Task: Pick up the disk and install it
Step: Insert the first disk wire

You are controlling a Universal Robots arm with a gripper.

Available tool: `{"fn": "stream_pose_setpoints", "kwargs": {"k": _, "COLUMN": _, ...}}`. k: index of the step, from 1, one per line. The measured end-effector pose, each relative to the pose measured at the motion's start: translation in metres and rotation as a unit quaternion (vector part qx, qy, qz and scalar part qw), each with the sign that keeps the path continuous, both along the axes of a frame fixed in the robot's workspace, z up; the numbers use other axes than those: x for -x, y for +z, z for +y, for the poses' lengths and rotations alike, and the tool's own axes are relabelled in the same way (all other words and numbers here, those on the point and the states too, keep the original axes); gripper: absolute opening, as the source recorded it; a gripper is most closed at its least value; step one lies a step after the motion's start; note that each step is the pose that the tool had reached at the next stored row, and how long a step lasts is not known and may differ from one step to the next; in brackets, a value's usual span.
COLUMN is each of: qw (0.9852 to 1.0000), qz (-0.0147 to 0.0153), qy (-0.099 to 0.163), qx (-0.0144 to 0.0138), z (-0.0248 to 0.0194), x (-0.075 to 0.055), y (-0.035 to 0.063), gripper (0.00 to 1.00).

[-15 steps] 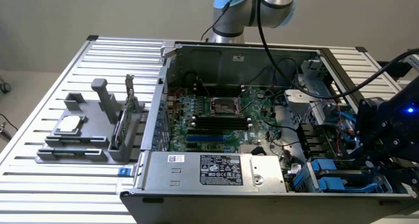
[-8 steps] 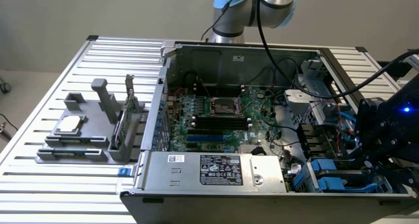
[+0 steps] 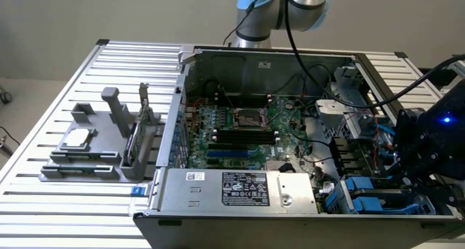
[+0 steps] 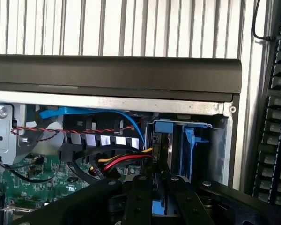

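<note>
My gripper [image 4: 160,197] was black, its fingers [image 4: 139,199] closed on the disk [image 4: 160,206], whose carrier showed bright blue. The computer case [image 3: 305,219] was dark grey outside and bare silver within, around a green motherboard [image 3: 240,129]. The table [image 3: 58,205] was pale grey with ribbed slats. The cables [image 4: 126,161] ran red, yellow and black.

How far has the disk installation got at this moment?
Done: the pick-up looks complete, since the end effector is down inside the open computer case at its blue plastic drive bays. In hand: a blue-railed piece, apparently the disk, sits between the black fingers in front of the blue bay. Left: seating it; whether it is fully in cannot be told.
</note>
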State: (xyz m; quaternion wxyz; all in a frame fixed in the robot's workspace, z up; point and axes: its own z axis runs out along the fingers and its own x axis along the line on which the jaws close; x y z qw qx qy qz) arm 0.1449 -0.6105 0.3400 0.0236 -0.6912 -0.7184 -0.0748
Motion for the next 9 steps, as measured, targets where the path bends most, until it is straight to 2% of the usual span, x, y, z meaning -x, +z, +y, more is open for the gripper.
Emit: {"fn": "stream_pose_setpoints", "kwargs": {"k": 9, "qw": 1.0, "qz": -0.0027, "qy": -0.003, "qx": 0.0013, "z": 0.0003, "x": 0.0006, "y": -0.0017, "gripper": 0.18}}
